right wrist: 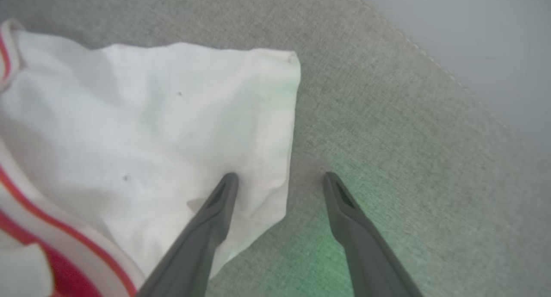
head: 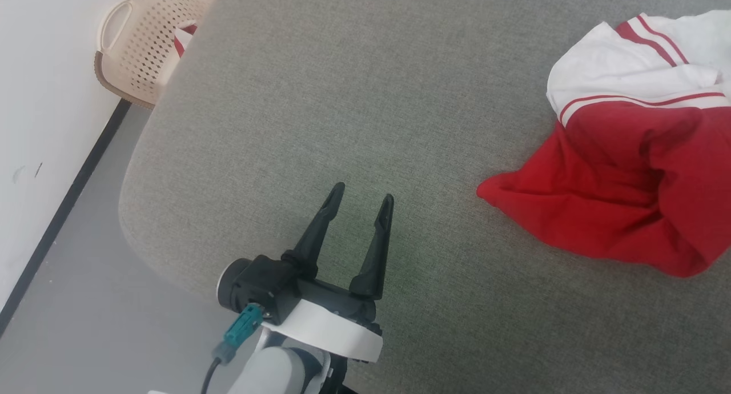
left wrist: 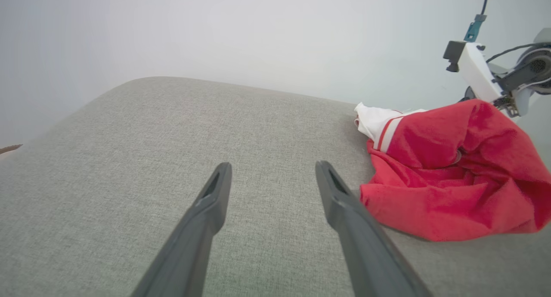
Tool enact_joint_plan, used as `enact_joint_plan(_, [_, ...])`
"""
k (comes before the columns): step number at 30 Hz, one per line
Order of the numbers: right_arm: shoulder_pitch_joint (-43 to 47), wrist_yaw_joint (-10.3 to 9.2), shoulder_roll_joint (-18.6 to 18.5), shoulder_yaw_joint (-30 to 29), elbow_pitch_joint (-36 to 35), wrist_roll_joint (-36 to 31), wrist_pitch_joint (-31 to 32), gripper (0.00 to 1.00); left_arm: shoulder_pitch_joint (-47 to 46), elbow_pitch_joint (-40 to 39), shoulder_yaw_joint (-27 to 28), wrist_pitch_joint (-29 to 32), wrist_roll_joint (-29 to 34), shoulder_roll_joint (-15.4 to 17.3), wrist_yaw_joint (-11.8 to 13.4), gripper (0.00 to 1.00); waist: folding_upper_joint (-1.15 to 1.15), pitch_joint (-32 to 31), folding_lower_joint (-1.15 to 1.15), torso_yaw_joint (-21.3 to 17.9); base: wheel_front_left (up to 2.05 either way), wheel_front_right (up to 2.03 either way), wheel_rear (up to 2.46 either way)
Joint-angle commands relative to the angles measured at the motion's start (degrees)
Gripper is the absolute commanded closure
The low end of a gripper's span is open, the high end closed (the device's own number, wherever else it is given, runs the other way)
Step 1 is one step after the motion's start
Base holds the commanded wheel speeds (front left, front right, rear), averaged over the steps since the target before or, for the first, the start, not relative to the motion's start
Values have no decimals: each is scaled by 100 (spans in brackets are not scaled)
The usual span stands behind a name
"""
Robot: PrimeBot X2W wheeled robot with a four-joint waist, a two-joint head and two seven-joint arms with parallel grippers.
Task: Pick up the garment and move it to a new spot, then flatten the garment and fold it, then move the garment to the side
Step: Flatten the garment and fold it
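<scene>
Garment (head: pixel 619 188): red T-shirt, white sleeve (right wrist: pixel 163 116), red-and-white striped trim. Crumpled in a loose heap, not flat, not folded. Lies on grey fabric surface (head: pixel 342 97), at right of head view, cut off by frame edge. White part farther away, red body bunched nearer, one red corner pointing left.

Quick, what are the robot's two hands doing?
Left gripper: open, empty.
Right gripper: open, at the white edge of the garment, gripping nothing.
</scene>
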Motion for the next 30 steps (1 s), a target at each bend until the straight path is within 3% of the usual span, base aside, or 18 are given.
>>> enact_joint_plan(1, [164,2,114,-17,180,89,75,0,77,-54,61,-28,57,-14,-56,0,0,29,0,-1,0,0,0])
enact_joint_plan(3, [219,2,215,-61,305,114,129,0,102,-85,112,-28,93,-35,-116,0,0,56,0,-2,0,0,0])
enact_joint_plan(4, [240,2,230,-58,340,96,106,12,96,-103,134,-28,109,-40,-150,0,0,67,0,-2,0,0,0])
enact_joint_plan(6, [305,1,234,-31,378,72,95,100,66,-175,126,-28,58,-47,-175,0,0,75,0,-3,0,0,0])
enact_joint_plan(11, [279,-5,105,-153,284,83,-238,100,-79,-187,81,-28,-57,-48,-127,0,0,30,0,-56,0,0,0])
enact_joint_plan(18, [553,-4,-172,-356,-487,386,-989,100,-170,-146,324,-28,55,-51,-140,0,0,-201,0,-635,0,0,0])
enact_joint_plan(24, [1455,-3,-729,-712,-1331,801,-1528,100,-190,-116,513,-28,247,-48,-204,0,0,-331,0,-1155,0,0,0])
enact_joint_plan(30, [3287,-3,-1266,-1653,-2280,1492,-2220,100,-177,-95,713,-29,478,-47,-333,0,0,-467,0,-1773,0,0,0])
